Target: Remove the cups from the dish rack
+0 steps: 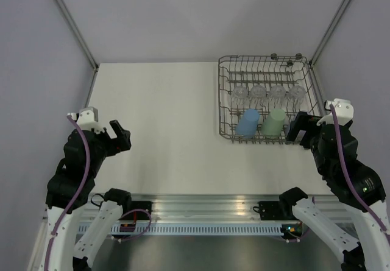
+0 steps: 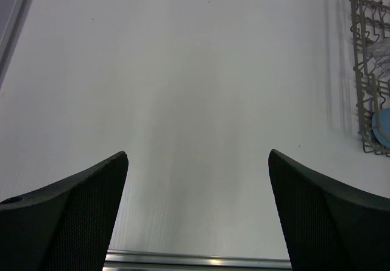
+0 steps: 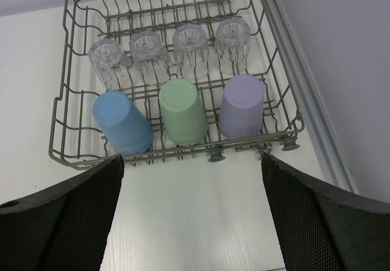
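Right wrist view: dish rack (image 3: 64,94), at desk's (image 1: 164,131) far right, holds seven cups (image 3: 148,49): four clear glasses (image 3: 190,42), one blue tumbler (image 3: 122,123), one green tumbler (image 3: 183,112), one lavender tumbler (image 3: 242,106). Left jaws and right jaws fully open, empty.

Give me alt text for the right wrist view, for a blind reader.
A grey wire dish rack on a white table holds four clear glasses behind and a blue cup, a green cup and a lavender cup in front. The open right gripper's dark fingers frame the bottom corners.
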Available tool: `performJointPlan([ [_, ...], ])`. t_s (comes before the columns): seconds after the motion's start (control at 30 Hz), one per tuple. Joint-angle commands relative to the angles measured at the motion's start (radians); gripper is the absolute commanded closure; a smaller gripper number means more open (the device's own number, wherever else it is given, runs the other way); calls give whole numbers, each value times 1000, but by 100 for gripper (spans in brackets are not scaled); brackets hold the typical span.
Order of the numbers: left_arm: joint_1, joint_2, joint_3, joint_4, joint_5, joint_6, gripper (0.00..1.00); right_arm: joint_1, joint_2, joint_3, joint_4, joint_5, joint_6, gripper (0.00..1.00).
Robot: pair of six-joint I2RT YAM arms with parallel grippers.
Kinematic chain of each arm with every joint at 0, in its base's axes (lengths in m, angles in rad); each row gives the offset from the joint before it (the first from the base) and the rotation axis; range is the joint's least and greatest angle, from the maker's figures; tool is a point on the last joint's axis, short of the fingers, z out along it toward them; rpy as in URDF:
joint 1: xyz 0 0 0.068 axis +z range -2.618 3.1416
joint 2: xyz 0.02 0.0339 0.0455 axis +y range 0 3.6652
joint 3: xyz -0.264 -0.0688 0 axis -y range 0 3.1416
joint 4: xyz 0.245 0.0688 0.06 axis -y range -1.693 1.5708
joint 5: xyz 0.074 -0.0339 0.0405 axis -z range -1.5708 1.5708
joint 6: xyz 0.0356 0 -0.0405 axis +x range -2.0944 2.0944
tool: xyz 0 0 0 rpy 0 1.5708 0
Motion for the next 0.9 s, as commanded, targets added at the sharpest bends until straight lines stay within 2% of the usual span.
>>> performJointPlan([
  [0.0, -4, 19, 6, 40, -17, -30, 0, 1, 8, -8, 2, 13, 8, 2],
  [0.13, -4, 23, 9, 47, -14, -35, 0, 1, 5, -8, 12, -13, 2, 2],
  [0.43, -3, 21, -3, 63, 41, -39, 0, 2, 52, -61, 67, -228, 9, 2],
  [0.63, -4, 12, -37, 79, 81, -51, 0, 2, 173, -72, 102, -331, 58, 2],
  [0.87, -4, 35, -64, 91, 169, -35, 0, 1, 377, -81, 153, -371, 45, 2],
])
